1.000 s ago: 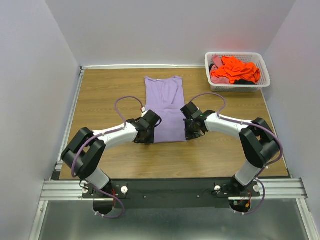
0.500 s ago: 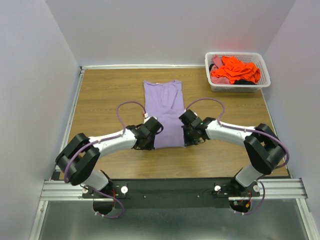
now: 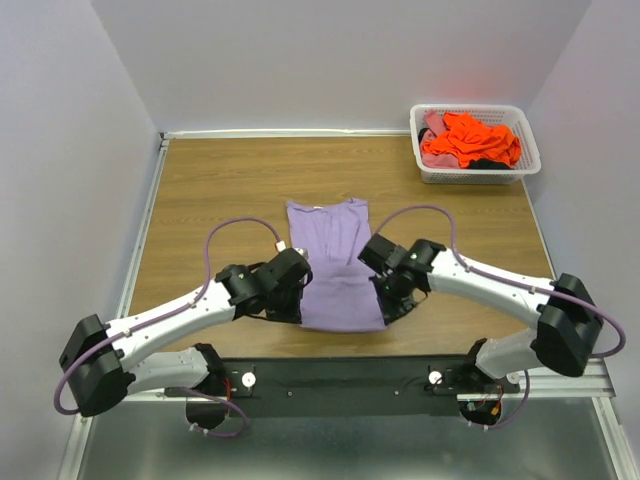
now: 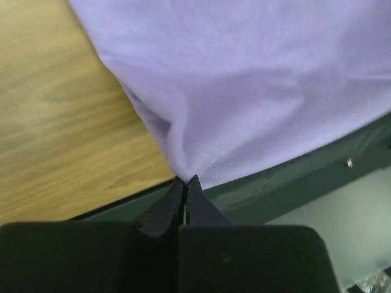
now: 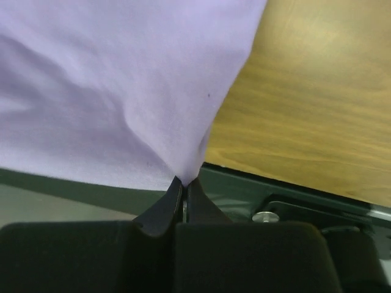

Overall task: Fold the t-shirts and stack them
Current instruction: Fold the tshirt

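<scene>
While your left gripper and right gripper each pinch a hem corner of the lavender t-shirt, lifted at the near edge of the table, you look mid-fold; next, carry both corners evenly toward the collar.

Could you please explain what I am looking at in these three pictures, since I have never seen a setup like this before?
These are two robot arms bolted at the near edge of a wooden table, each ending in a two-finger gripper. The wide picture comes from a fixed camera above and behind them. The two close-ups come from a camera on each wrist, looking along its own fingers. On the table lies a lavender t-shirt. The left gripper and the right gripper are each shut on a near corner of it, with the cloth bunching into the closed fingertips. At the far right corner stands a white basket holding crumpled orange shirts and a pink shirt.
</scene>
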Controlling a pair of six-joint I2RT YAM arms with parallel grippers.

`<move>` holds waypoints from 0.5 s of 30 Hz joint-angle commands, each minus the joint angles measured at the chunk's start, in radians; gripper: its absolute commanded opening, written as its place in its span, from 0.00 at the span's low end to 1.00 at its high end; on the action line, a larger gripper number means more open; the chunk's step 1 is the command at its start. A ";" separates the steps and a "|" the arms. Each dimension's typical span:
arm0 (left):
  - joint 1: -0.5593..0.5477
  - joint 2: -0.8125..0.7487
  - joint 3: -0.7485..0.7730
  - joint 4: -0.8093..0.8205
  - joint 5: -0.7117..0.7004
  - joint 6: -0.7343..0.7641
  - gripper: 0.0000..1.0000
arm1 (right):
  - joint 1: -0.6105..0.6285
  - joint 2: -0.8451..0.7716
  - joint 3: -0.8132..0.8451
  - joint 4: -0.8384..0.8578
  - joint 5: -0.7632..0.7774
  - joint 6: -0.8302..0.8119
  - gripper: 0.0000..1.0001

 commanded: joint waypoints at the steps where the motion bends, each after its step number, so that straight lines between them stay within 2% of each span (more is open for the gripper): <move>1: 0.068 0.080 0.118 -0.049 -0.063 0.083 0.00 | -0.002 0.092 0.250 -0.153 0.236 -0.026 0.01; 5: 0.151 0.095 0.210 -0.052 -0.078 0.154 0.00 | -0.031 0.146 0.417 -0.161 0.264 -0.055 0.00; 9: 0.240 0.086 0.233 -0.041 -0.058 0.213 0.00 | -0.054 0.164 0.476 -0.161 0.253 -0.074 0.00; 15: 0.280 0.092 0.279 -0.024 -0.032 0.244 0.00 | -0.101 0.183 0.536 -0.162 0.216 -0.097 0.01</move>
